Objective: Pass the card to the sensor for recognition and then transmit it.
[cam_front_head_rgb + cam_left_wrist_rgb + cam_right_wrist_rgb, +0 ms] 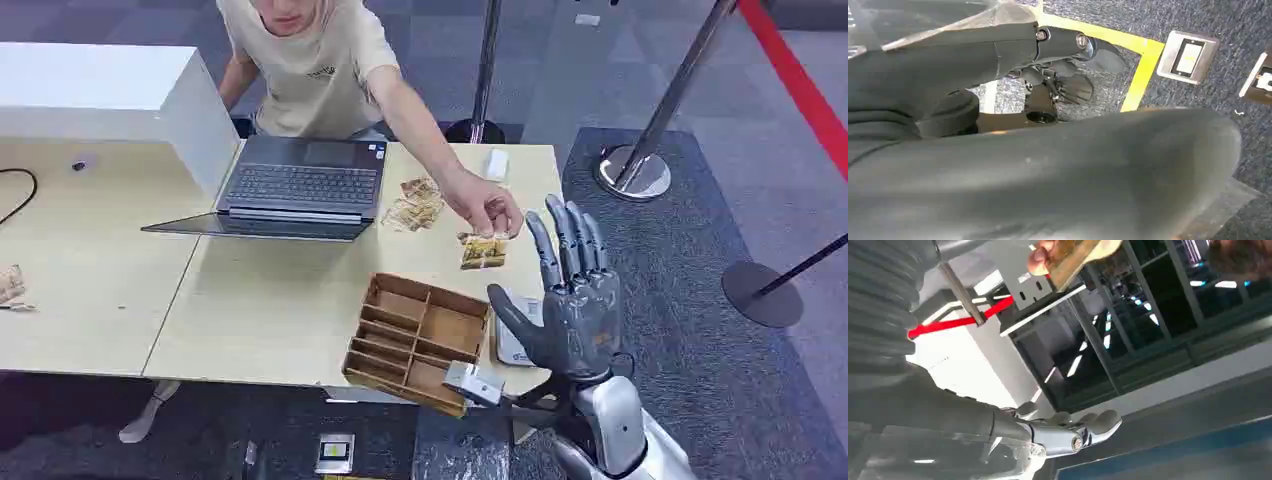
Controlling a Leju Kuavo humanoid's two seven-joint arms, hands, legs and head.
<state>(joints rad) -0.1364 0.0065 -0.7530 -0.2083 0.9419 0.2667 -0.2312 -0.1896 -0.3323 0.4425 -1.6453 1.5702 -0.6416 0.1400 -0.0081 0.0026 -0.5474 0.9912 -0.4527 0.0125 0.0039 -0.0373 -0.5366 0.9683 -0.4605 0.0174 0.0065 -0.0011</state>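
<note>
- Centrally, a wooden table (pixel 250 320) spans the frame, laptop (pixel 300 185) upper middle
- right hand (pixel 570 300) lower right, raised, fingers spread, holding nothing
- card (pixel 483 250) just above it, pinched by person's hand (pixel 487 208)
- left hand's fingers: cannot tell

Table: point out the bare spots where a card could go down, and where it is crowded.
The table is bare between the laptop and the wooden tray, and left of the seam. It is crowded near the right edge: the person's hand holding a card, loose cards, the sensor, the raised right hand.
</note>
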